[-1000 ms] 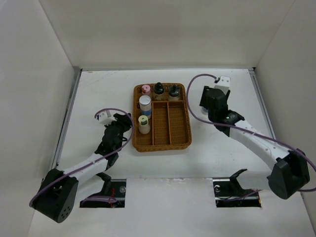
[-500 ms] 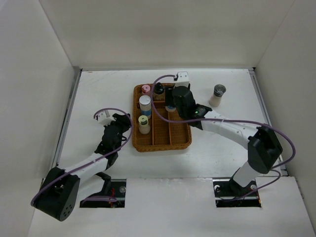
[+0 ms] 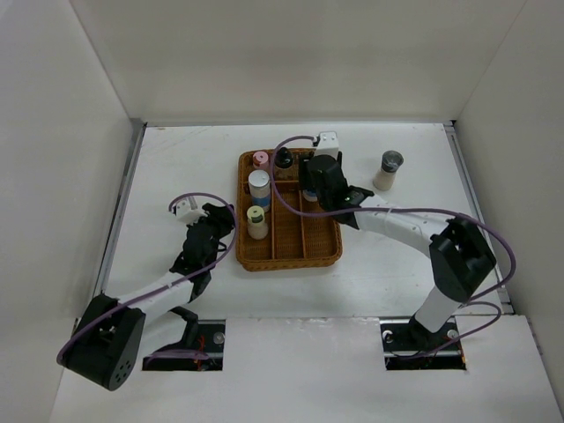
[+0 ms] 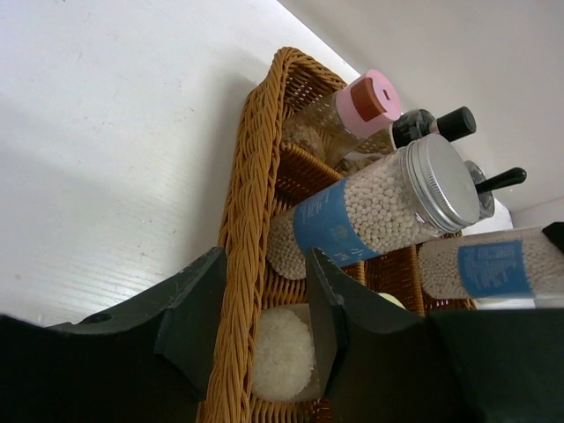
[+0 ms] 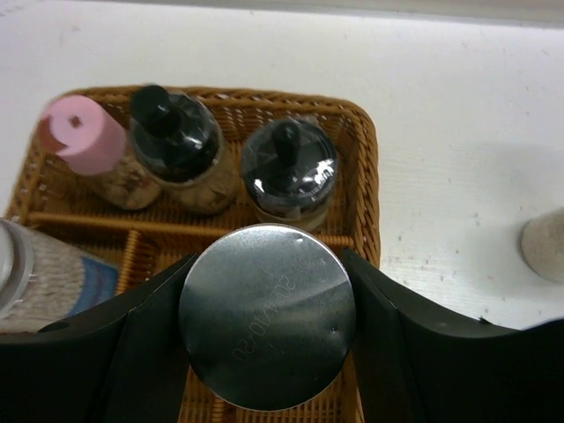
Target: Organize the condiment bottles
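The silver-capped bottle [image 5: 267,315] stands upright, clamped in my right jaws, over the wicker tray [image 5: 366,167] at the middle of the desk [image 5: 458,106], just nearward of the black-capped bottle [image 5: 289,172]. Which compartment lies beneath, I cannot quite tell. My left jaws gape empty by the tray's left rim.

On the tabletop [image 3: 176,159] sits the tray [image 3: 291,263]: far compartment holds three bottles [image 5: 176,141], left compartment two bottles [image 3: 258,187]; a lone bottle [image 3: 387,170] stands to its right.

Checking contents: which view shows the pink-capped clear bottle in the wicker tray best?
Left wrist: the pink-capped clear bottle shows cap and body side-on, large. Right wrist sees the bottle steeply from above; top external shows only its small cap.
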You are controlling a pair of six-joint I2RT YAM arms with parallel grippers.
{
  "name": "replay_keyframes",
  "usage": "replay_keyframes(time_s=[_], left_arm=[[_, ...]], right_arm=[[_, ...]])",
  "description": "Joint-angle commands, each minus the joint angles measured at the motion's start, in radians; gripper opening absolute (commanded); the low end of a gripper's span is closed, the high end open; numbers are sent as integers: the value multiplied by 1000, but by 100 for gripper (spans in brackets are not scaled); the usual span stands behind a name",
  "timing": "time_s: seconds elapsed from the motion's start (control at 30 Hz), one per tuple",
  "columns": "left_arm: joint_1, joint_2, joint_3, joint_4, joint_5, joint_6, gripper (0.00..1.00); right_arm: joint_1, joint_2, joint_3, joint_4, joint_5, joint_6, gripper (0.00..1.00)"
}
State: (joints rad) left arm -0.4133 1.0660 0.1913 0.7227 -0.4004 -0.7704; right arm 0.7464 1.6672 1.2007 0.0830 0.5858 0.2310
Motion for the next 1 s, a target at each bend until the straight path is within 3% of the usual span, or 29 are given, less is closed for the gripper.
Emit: replay_keyframes(time_s=[0.0, 0.17, 0.37, 0.57, 0.73, 0.97], left_arm=[[6, 3, 0, 55, 11, -13, 39], [8, 14, 2, 60, 20, -15, 39], [11, 3, -1, 60, 18, -15, 39], [12, 12, 0, 60, 21, -17, 40], [15, 6, -1, 60, 21, -21, 40], [9, 17, 0, 61, 21, -23, 40]], right_arm=[[-6, -4, -7, 121, 22, 14, 55], [-17, 31, 0, 127, 12, 13, 59], [-17, 65, -21, 130, 11, 24, 78], [-20, -27, -50, 133, 14, 22, 96], [-75, -193, -122, 144, 11, 18, 99], [-311, -258, -211, 143, 19, 41, 97]])
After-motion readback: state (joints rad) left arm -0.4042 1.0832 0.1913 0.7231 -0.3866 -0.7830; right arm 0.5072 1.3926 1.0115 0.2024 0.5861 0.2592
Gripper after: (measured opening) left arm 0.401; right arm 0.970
